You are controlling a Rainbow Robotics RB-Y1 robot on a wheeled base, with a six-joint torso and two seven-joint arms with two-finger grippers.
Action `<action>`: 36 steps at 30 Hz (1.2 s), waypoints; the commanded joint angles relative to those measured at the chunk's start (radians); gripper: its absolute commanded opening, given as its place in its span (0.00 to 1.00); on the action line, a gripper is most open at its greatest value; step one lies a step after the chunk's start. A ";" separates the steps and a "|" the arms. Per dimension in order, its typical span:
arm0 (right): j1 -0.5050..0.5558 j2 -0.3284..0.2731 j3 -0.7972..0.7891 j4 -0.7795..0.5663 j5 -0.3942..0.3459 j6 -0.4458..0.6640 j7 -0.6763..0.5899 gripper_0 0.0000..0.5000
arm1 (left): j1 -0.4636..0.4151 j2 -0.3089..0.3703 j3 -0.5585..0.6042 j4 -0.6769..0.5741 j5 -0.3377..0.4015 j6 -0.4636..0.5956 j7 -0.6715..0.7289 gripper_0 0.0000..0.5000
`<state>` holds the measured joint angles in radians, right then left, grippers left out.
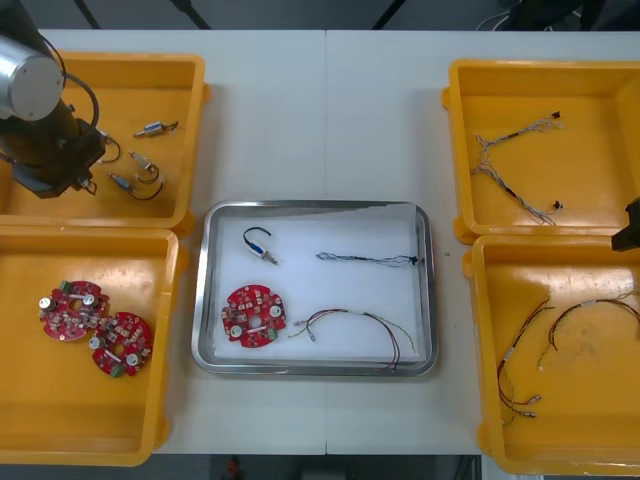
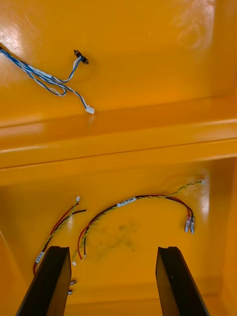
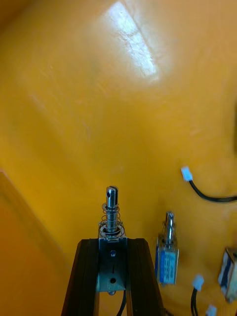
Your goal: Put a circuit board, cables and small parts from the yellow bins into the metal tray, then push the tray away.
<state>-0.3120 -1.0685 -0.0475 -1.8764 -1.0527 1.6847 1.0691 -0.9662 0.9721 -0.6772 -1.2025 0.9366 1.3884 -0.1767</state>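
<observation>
Metal tray (image 1: 203, 290): board (image 1: 254, 315), cables (image 1: 365, 259), small part (image 1: 266, 254)

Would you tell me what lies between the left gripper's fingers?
A small metal part, clamped in the left gripper, per the left wrist view; the right gripper hovers open.

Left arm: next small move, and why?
Probably lift the left gripper straight up: its jaws are shut on a small metal part inside the far left yellow bin, a second part close beside it. Clearing the bin wall comes before carrying toward the metal tray. The right gripper hovers open over the near right yellow bin.
</observation>
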 commanded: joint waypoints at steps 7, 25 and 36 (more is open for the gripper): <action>0.010 -0.022 -0.032 -0.049 0.017 0.043 0.032 1.00 | -0.051 0.056 0.146 -0.178 0.008 0.202 -0.083 0.00; 0.010 -0.011 -0.032 -0.066 0.020 0.055 0.032 1.00 | 0.017 -0.012 0.242 -0.551 0.061 0.371 0.059 0.00; 0.010 -0.011 -0.032 -0.066 0.020 0.055 0.032 1.00 | 0.064 -0.220 0.242 -0.726 -0.068 0.448 0.279 0.00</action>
<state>-0.3097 -1.0682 -0.0476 -1.9192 -1.0391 1.7338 1.0692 -0.9205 0.8384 -0.4651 -1.8818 0.9189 1.8096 0.0637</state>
